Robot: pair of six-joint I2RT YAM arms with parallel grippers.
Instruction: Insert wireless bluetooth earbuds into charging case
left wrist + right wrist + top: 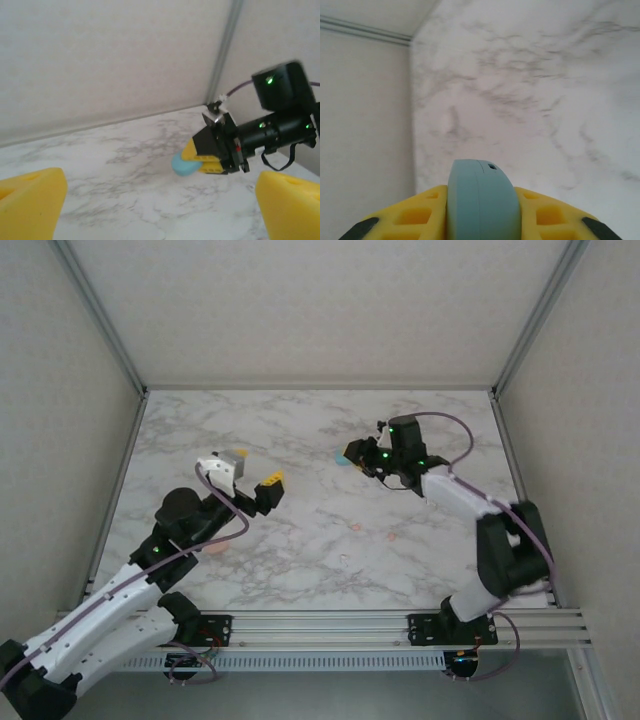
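Looking down from the top external view, the right gripper (357,453) is clamped on a teal case (348,458) toward the far right of the marble table (300,430). The left gripper (270,483) hangs over the left side. Two tiny salmon earbuds (355,527), as they seem, lie on bare marble between the arms, well apart from the case.

The left wrist view has its own yellow fingers (30,200) spread wide with nothing between them. Across the table the case is held low, though whether it touches the marble cannot be told.

In the right wrist view the case sits edge-on between the pads, seam toward the camera and apparently shut. Setting it down flat and releasing gently would suit, since the veined marble looks slick. Pale panel walls and metal corner posts enclose the table.
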